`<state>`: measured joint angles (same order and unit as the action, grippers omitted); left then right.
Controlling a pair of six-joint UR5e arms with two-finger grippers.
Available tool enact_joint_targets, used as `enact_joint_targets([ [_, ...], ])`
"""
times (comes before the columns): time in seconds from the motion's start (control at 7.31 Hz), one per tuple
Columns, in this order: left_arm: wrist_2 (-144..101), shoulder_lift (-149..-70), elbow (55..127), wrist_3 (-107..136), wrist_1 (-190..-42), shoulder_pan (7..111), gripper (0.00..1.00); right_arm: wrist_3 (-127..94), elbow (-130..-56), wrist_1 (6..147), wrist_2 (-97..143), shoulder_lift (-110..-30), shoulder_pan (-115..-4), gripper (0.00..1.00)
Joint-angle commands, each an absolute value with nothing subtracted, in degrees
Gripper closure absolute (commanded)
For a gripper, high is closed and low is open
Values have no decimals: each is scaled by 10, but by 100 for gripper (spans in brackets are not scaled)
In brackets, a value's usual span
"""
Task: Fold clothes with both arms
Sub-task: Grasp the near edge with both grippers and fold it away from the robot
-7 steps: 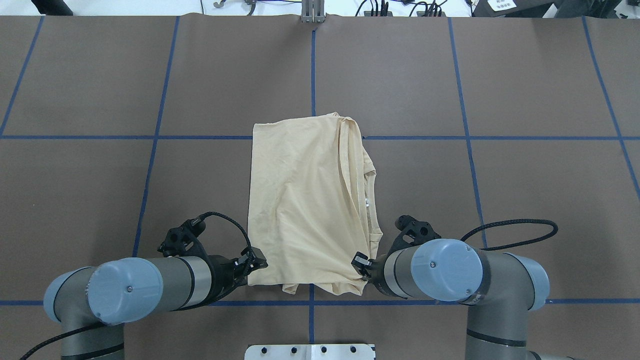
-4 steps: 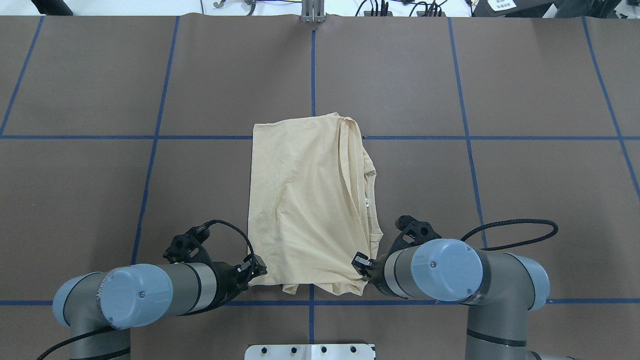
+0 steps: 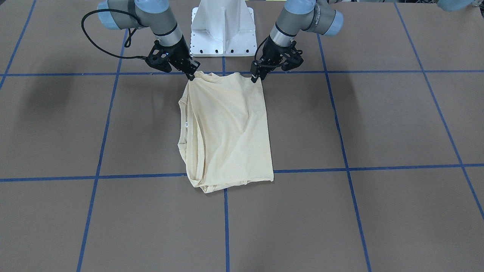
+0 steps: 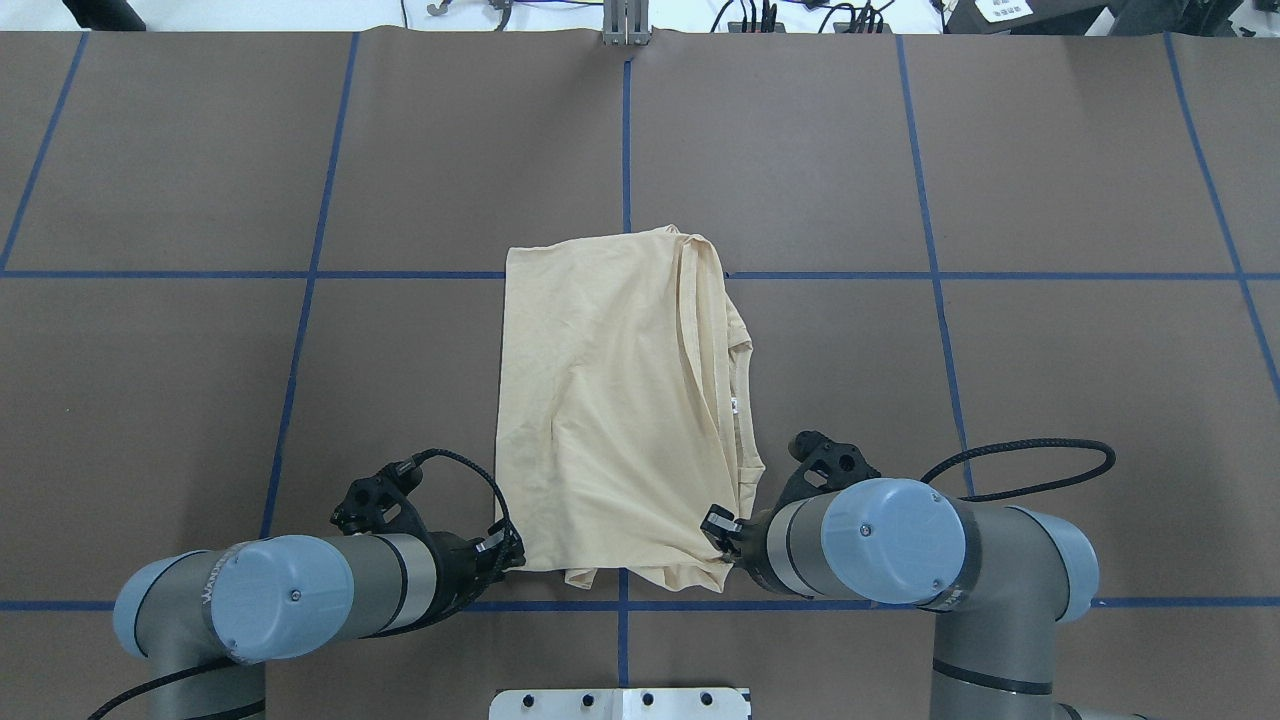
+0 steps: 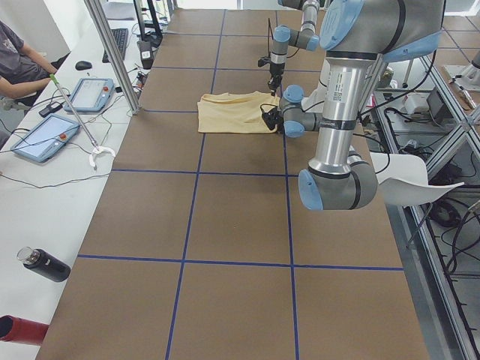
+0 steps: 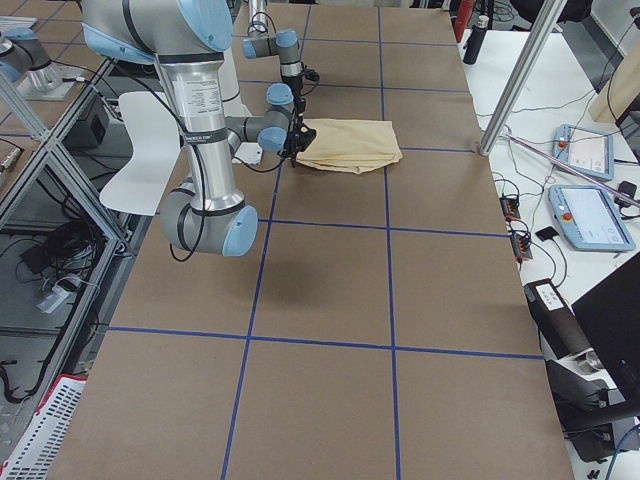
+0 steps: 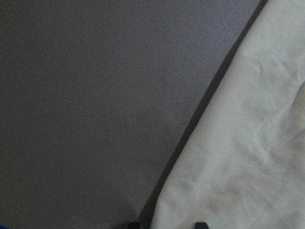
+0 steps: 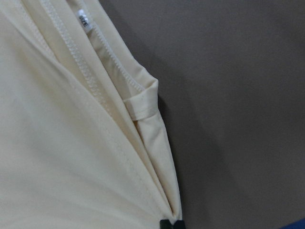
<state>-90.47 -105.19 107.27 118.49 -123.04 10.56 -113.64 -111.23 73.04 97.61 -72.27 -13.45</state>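
Lowered since a second ago, the left gripper (image 4: pixel 508 553) now straddles a near corner of the T-shirt (image 4: pixel 610 400), jaws apart. The right gripper (image 4: pixel 722 530) is clamped on the other near corner. Part-folded, the T-shirt lies mid-table (image 4: pixel 200 400). A left pinch catching only one layer would probably skew the lift.

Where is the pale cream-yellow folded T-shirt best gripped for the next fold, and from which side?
At its two corners nearest the robot, coming in low from the robot's side. The pale cream-yellow folded T-shirt lies flat, layers stacked, with that edge facing the arms, and the left gripper and right gripper sit right at those corners.
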Motion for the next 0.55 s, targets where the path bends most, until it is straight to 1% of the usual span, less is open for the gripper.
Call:
enact_joint_targets([
  [0.0,-908,-1051,1078,1188,-1230,105,100,-1136,-1112,730,976,-723,-134,100],
  [0.14,-911,-1051,1091,1187,-1230,106,100,-1136,-1113,730,976,-722,-134,100],
  [0.27,-928,-1043,1134,1187,-1226,109,100,-1137,-1116,730,975,-723,-134,100],
  [0.41,-959,-1026,1179,1189,-1223,110,100,-1156,-1143,730,977,-735,-134,100],
])
